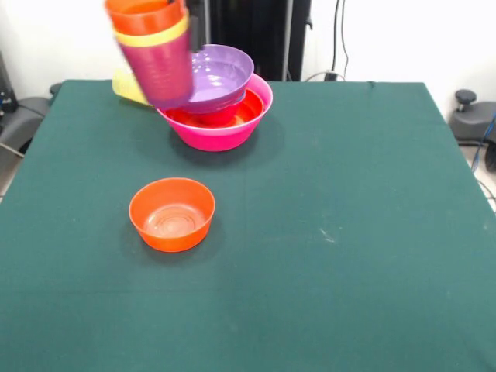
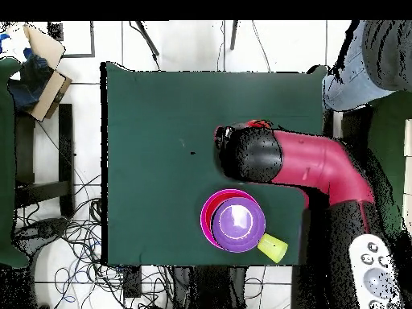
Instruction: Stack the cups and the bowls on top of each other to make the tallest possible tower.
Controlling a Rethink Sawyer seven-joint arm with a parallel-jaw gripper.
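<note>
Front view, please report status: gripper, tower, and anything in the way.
Gripper hidden, state unknown. Nested cups raised in the air, blurred, left of tower. Tower: purple bowl tilted in pink bowl. Small orange bowl alone on table, apart.

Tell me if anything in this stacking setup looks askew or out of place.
The purple bowl sits tilted in the pink bowl rather than nested flat. A yellow cup lies on its side beside the pile. A nested cup stack hangs tilted, blurred, in the air.

On your worktop (image 1: 349,232) one small bowl (image 1: 171,214) sits alone, nearer the front-view camera than the tower (image 1: 221,108). A cup stack (image 1: 153,46) hangs above, overlapping the tower's left side.
</note>
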